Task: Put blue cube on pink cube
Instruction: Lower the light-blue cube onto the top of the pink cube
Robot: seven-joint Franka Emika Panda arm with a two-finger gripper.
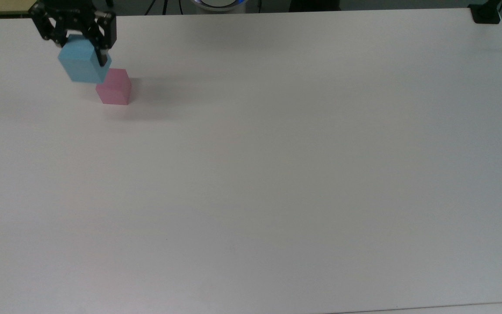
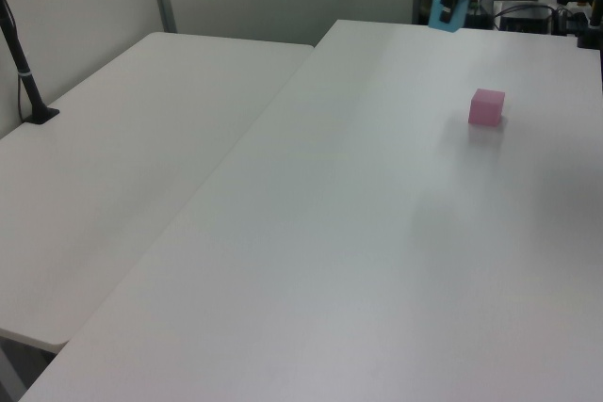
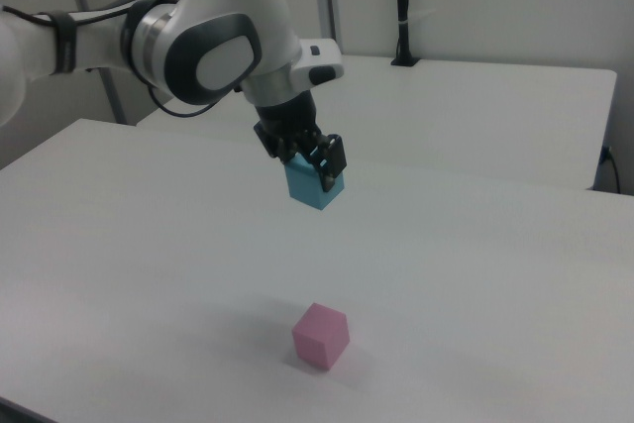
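Aloft, pincer (image 3: 305, 160) clamped on matte blue cube (image 3: 315, 185) (pink cube (image 3: 320, 336) on table below).

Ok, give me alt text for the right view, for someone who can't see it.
The gripper holds the blue cube in the air, well above the pink cube, which sits alone on the white table.

In the top view, the small sky-blue matte cube (image 1: 81, 64) covers the upper-left corner of the small pale pink matte cube (image 1: 115, 88); the black two-finger gripper (image 1: 86, 51) is cut off by the upper edge.
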